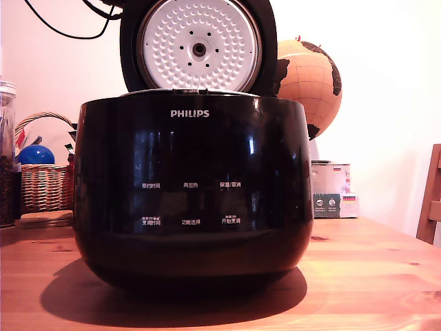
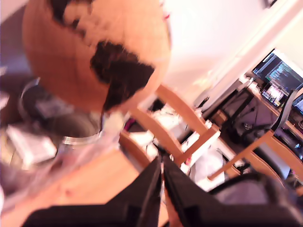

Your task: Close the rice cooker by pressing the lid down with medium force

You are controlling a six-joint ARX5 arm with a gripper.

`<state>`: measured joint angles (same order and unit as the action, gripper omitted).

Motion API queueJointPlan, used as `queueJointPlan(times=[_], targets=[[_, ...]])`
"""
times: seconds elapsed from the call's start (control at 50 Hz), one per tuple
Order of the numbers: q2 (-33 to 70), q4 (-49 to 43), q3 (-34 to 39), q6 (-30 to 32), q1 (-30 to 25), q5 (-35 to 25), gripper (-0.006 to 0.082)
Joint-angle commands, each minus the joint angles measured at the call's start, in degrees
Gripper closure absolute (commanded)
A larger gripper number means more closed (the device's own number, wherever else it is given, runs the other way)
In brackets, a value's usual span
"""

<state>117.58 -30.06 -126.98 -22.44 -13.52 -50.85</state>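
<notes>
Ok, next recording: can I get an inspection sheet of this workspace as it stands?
Surface: wooden table, bare in front of the cooker.
Job's things: rice cooker upright at centre; lid raised, dimpled inner disc facing the camera.
Clutter: globe behind, at the exterior view's right; wicker basket with a blue ball and a glass jar at its left; a tin behind.
Grippers: gripper in wrist view only, fingers together, holding nothing.
Cables: black cable behind the lid.
Surroundings: wooden chairs and monitors.
</notes>
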Motion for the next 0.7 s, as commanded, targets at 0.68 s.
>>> queueJointPlan(times=[0.68], targets=[[2.1,-23.3,-0.5,15.5,-5.2,-0.3,0.0791]])
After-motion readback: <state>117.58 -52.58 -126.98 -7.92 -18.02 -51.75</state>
